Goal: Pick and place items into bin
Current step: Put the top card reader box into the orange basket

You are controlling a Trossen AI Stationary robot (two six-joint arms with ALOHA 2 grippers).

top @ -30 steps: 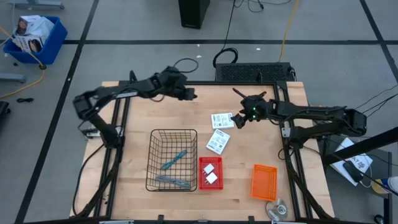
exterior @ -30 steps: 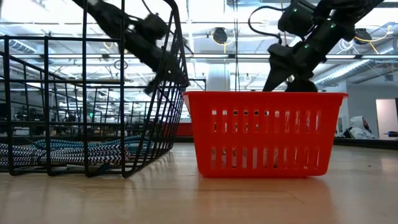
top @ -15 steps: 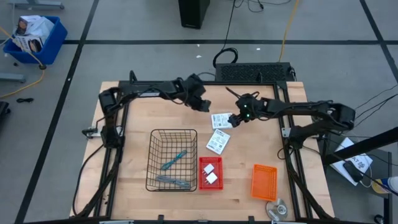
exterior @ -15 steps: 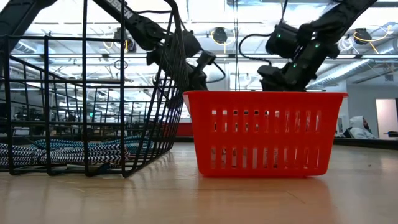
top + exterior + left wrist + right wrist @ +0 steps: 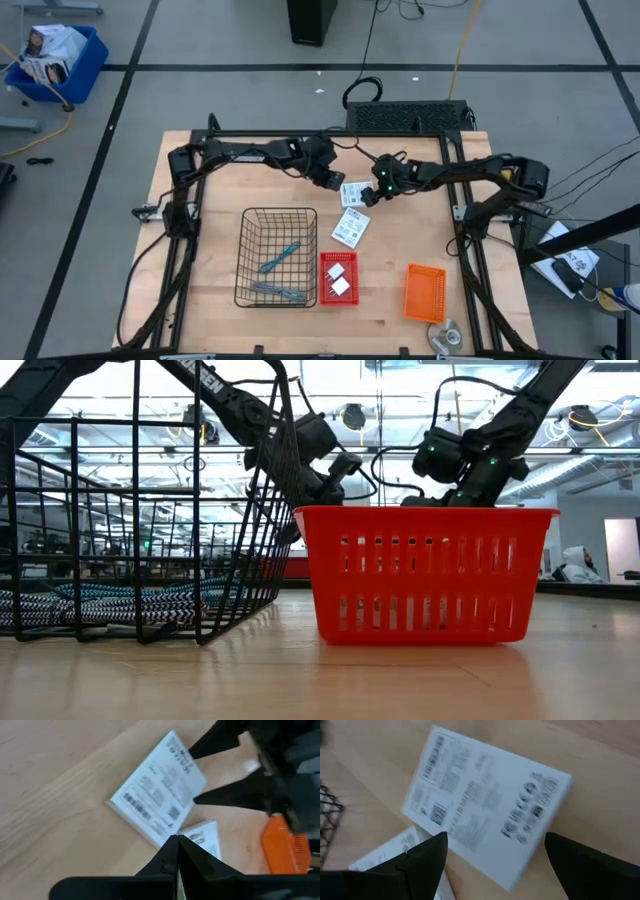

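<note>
Two flat white cards with dark print lie on the table: the far one (image 5: pixel 355 193) (image 5: pixel 485 815) (image 5: pixel 157 795) and a nearer one (image 5: pixel 350 228). My right gripper (image 5: pixel 372 191) (image 5: pixel 495 840) is open over the far card's right part, a finger on either side. My left gripper (image 5: pixel 333 182) (image 5: pixel 175 840) is shut, its tip at that card's left edge; I cannot tell whether it touches. Two teal and grey cables (image 5: pixel 278 258) lie in the wire basket (image 5: pixel 243 258). Two white blocks (image 5: pixel 338 277) sit in the red bin (image 5: pixel 324 290).
An orange bin (image 5: pixel 424 292) stands near the right front of the table, with a round silver disc (image 5: pixel 445 335) at the near edge. In the low view the red bin (image 5: pixel 430 575) hides the cards. Bare wood lies left of the wire basket.
My left arm has swung from the table's far left toward the right and down, bringing its gripper to the far card's left edge. My right gripper has moved left and lower over the same card. The cards have stayed where they were.
</note>
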